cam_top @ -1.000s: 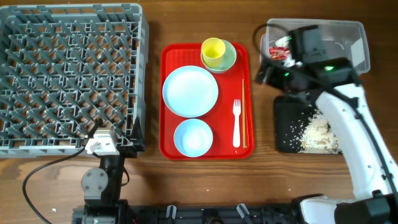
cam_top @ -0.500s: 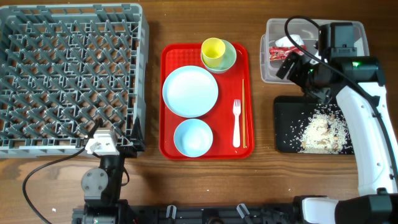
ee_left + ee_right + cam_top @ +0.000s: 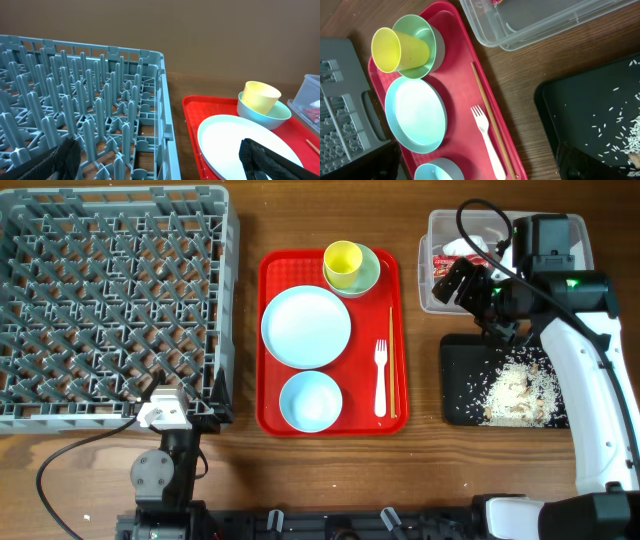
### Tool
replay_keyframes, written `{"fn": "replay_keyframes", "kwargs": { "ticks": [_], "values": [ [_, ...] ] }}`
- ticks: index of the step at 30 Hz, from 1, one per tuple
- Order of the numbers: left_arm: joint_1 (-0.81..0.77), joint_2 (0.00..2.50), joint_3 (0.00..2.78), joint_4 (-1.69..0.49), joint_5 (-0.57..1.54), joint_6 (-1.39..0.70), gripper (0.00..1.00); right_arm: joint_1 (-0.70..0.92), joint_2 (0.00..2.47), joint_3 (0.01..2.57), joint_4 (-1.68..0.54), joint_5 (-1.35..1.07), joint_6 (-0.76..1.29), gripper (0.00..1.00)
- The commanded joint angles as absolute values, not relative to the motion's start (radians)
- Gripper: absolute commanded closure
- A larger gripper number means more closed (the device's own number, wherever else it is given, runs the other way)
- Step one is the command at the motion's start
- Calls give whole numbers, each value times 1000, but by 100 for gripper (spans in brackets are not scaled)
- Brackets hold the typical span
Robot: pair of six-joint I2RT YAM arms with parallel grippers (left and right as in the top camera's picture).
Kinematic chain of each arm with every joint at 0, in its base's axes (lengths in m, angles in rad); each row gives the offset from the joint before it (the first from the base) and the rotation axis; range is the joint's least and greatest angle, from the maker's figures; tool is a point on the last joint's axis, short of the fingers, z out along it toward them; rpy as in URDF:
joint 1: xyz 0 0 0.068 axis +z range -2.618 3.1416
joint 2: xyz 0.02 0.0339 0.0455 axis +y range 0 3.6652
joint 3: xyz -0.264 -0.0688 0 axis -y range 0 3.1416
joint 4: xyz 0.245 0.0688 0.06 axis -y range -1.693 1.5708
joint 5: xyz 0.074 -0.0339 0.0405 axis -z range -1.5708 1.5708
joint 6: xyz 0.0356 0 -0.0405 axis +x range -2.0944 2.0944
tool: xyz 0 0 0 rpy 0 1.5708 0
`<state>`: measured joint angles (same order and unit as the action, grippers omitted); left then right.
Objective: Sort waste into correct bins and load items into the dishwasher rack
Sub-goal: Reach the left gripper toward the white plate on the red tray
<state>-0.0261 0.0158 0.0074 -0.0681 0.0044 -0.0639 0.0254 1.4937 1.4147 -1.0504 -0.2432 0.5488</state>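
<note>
The crumpled red-and-white wrapper lies in the clear tub. Rice scraps are heaped on the black tray. My right gripper hovers open and empty over the gap between these two bins. On the red tray sit a yellow cup inside a pale green bowl, a white plate, a light blue bowl, a white fork and chopsticks. My left gripper rests open at the near right corner of the grey dishwasher rack.
The rack's tall right wall stands between my left gripper and the red tray. A strip of bare wooden table separates the red tray from the black tray. Black cables loop over the clear tub.
My right arm has swung right and drawn back from the left end of the clear tub, where the wrapper stays. The left arm has not moved.
</note>
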Motion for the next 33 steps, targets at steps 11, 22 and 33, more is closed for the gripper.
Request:
{"fn": "replay_keyframes", "kwargs": {
  "ticks": [11,22,33],
  "values": [
    [-30,13,6,-70,27,-65,0,27,1486,1433,-1048,-257,557,0],
    [-30,13,15,476,616,-562,0,27,1487,1433,-1048,-257,557,0],
    [-31,498,517,-95,681,-386,0,27,1486,1433,-1048,-257,557,0]
  ]
}}
